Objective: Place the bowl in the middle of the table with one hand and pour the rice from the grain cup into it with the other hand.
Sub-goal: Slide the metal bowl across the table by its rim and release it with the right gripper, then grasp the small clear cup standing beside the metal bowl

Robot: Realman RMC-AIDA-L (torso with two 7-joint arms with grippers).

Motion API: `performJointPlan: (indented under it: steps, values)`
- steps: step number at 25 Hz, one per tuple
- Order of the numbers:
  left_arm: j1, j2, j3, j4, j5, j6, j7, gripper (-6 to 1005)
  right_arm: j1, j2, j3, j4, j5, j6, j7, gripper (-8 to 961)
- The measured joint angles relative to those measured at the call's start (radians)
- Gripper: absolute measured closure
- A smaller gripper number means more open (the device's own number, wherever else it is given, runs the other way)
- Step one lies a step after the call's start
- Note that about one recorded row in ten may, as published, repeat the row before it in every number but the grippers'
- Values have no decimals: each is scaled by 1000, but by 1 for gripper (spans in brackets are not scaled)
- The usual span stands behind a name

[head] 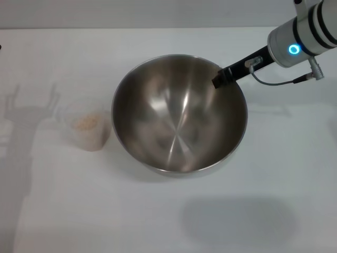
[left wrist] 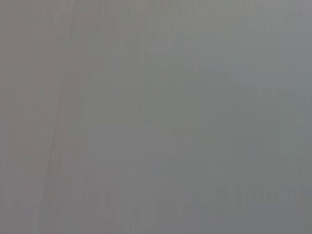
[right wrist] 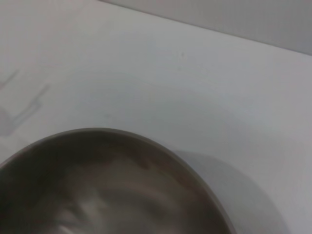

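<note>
We see a plain flat white tabletop (head: 274,174) filling the head view. Near its middle sits the large round stainless-steel mixing bowl (head: 174,126), upright, its brushed inside bare. The right gripper (head: 218,79), black-fingered on a silver-white arm with a glowing blue ring, reaches in from the far right and meets the bowl's far right rim; whether it clamps that rim or stands open we cannot tell. Just beside the bowl on the left stands the small translucent frosted plastic cup (head: 88,128), upright, holding a pale beige heap of rice (head: 87,121). The right wrist view shows the bowl's rim against the tabletop.
</note>
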Motion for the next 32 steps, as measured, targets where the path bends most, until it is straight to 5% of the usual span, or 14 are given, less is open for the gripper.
performJointPlan:
  steps: [13, 25, 30, 32]
  values:
    - [0, 0, 0, 0, 0, 1, 0, 140, 21, 0, -37, 29, -7, -15, 11, 917]
    - [12, -2, 0, 0, 4, 27, 0, 140, 4, 3, -87, -123, -49, -25, 28, 743]
    - [17, -2, 0, 0, 5, 32, 0, 140, -26, 5, -144, -278, -80, -129, 32, 515]
    - [17, -1, 0, 0, 5, 33, 0, 140, -50, 6, -190, -338, -80, -217, 29, 500]
